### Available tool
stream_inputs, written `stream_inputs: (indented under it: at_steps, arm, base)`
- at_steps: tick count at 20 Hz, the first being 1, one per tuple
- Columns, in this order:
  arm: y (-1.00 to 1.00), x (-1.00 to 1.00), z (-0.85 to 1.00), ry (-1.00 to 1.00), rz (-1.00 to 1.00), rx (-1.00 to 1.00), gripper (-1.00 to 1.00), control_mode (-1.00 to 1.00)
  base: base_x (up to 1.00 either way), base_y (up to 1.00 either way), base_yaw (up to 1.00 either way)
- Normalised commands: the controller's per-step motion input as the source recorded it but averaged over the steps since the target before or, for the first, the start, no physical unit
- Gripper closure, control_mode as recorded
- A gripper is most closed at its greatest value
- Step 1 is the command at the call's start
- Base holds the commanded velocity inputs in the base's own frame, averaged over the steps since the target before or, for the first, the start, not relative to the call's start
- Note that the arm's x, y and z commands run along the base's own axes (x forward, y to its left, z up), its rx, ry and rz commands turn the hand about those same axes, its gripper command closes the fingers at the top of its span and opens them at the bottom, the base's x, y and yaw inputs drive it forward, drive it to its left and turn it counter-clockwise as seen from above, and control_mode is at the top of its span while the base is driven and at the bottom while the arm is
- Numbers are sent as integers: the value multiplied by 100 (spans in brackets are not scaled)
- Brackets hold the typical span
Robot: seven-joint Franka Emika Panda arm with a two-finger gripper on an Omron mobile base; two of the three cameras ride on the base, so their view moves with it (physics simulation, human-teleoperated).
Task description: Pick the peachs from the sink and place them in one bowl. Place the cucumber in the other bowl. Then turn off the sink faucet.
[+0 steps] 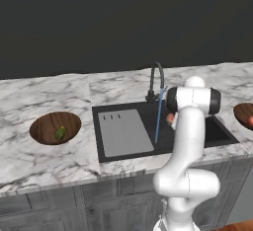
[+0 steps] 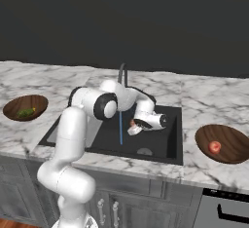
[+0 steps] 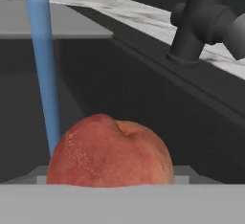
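Note:
One peach (image 3: 110, 153) fills the bottom of the hand view, close up between the jaws, in front of the sink's dark back wall. In the right base view my gripper (image 2: 133, 126) reaches down into the black sink (image 2: 176, 124) and is shut on that peach (image 2: 132, 123), just right of the water stream. The same peach (image 1: 171, 119) peeks out beside my arm. A second peach (image 2: 214, 147) lies in the right wooden bowl (image 2: 228, 137). The cucumber (image 1: 60, 133) lies in the left wooden bowl (image 1: 47, 124). The sink faucet (image 1: 157, 79) is running.
A blue water stream (image 3: 45, 70) falls from the spout into the basin just left of the held peach. The faucet base (image 3: 191, 31) stands on the sink's black back rim. A grey drainboard (image 1: 123, 134) covers the sink's left half.

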Motion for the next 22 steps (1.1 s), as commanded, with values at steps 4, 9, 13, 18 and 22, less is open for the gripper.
stream_inputs:
  at_steps: [4, 9, 13, 18, 22]
  arm:
    - [-23, -41, 81, -7, -18, 0, 100, -100]
    - [-16, -46, 77, -6, -18, 0, 100, -100]
    - [-16, -41, 84, 0, -20, -1, 100, -100]
    - [-30, -36, 69, 0, -24, 0, 100, -100]
    - [-50, -36, 27, 0, -34, 0, 100, -100]
  base:
    - [0, 0, 0]
    - [0, 0, 0]
    - [0, 0, 0]
    - [0, 0, 0]
    - [0, 0, 0]
